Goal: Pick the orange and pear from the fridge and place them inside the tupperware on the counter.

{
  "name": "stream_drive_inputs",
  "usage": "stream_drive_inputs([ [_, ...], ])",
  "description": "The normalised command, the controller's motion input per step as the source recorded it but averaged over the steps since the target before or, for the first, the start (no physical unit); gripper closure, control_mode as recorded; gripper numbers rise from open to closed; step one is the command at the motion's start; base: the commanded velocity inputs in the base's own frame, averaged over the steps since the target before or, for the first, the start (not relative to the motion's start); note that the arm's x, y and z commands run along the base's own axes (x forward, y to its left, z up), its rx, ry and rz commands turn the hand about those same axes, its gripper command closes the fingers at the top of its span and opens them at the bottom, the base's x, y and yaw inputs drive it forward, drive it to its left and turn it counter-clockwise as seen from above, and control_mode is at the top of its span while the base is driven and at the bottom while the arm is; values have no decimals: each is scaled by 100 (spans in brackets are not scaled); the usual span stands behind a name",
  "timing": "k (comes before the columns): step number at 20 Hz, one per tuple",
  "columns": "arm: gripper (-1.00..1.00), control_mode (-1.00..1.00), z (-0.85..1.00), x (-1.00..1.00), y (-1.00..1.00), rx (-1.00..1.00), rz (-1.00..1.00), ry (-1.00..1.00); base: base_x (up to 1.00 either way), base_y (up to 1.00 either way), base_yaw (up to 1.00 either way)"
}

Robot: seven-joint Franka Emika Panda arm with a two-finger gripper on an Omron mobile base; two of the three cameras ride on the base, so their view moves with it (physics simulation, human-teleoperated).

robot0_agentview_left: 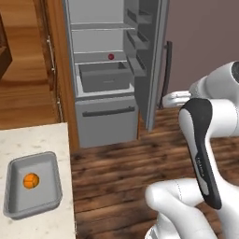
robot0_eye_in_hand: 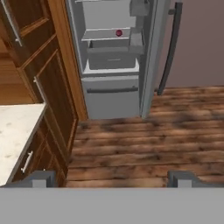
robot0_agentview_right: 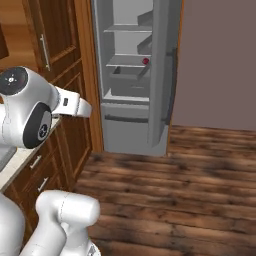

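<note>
The fridge (robot0_agentview_left: pixel 106 122) stands open ahead. On its pale shelf, just above the grey drawer (robot0_agentview_left: pixel 104 77), lies the dark red pear (robot0_agentview_left: pixel 111 57), also seen as the pear (robot0_agentview_right: pixel 145 61) from the right and the pear (robot0_eye_in_hand: pixel 118 33) in the hand view. The bright orange (robot0_agentview_left: pixel 31 181) rests inside the grey tupperware (robot0_agentview_left: pixel 48 187) on the beige counter (robot0_agentview_left: pixel 35 137). My gripper (robot0_eye_in_hand: pixel 112 179) is open and holds nothing. It hangs over the wooden floor, well back from the fridge (robot0_eye_in_hand: pixel 111 98), with the fingertips (robot0_eye_in_hand: pixel 41 179) set wide apart.
The open fridge door (robot0_agentview_left: pixel 155 56) with its racks and dark handle juts out on the right. Brown cabinets (robot0_eye_in_hand: pixel 48 100) with silver handles line the left, under the counter edge (robot0_eye_in_hand: pixel 15 131). Dark plank floor (robot0_eye_in_hand: pixel 144 144) lies between me and the fridge.
</note>
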Motion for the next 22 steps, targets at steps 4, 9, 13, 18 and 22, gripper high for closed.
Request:
stream_drive_inputs([
  [4,-100,100,0,0,0,0,0,0,100,2,-15],
  [9,-100,100,0,0,0,0,0,0,100,8,-11],
  [13,-100,100,0,0,0,0,0,0,100,19,-11],
  [18,-100,100,0,0,0,0,0,0,100,31,-11],
  [22,-100,100,0,0,0,0,0,0,100,39,-11],
])
